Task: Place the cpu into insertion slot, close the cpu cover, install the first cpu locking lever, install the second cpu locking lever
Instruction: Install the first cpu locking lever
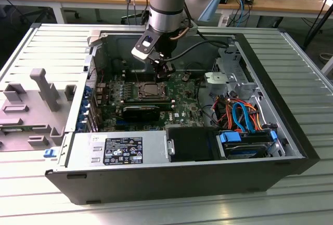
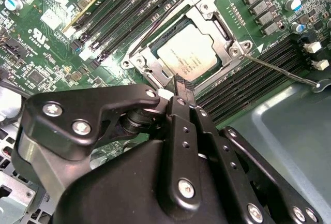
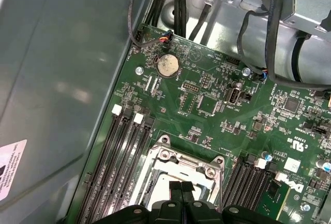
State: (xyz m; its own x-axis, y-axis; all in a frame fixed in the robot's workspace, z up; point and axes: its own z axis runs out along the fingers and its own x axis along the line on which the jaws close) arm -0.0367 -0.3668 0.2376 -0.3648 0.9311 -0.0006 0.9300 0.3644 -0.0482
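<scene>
The cpu (image 2: 187,58), a dull silver square chip, lies in the insertion slot (image 2: 155,45) on the green motherboard. The silver cpu cover (image 2: 220,43) is down flat around the chip, which shows through its window. A thin wire locking lever (image 2: 279,71) juts out from one socket corner across the black memory slots, away from the socket. My gripper (image 2: 179,83) hovers just off the socket's edge with its two black fingers pressed together and nothing between them. The exterior view puts the gripper (image 1: 165,73) right above the socket (image 1: 151,90). In the first wrist view the fingertips (image 3: 176,186) overlap the cover (image 3: 178,161).
The board sits deep in an open computer case (image 1: 291,147) with tall walls. Black memory slots (image 3: 121,157) flank the socket. Cable bundles (image 1: 237,113), a drive cage (image 1: 229,77) and a power supply (image 1: 119,149) crowd the case. A grey fixture (image 1: 44,87) stands at the exterior view's left.
</scene>
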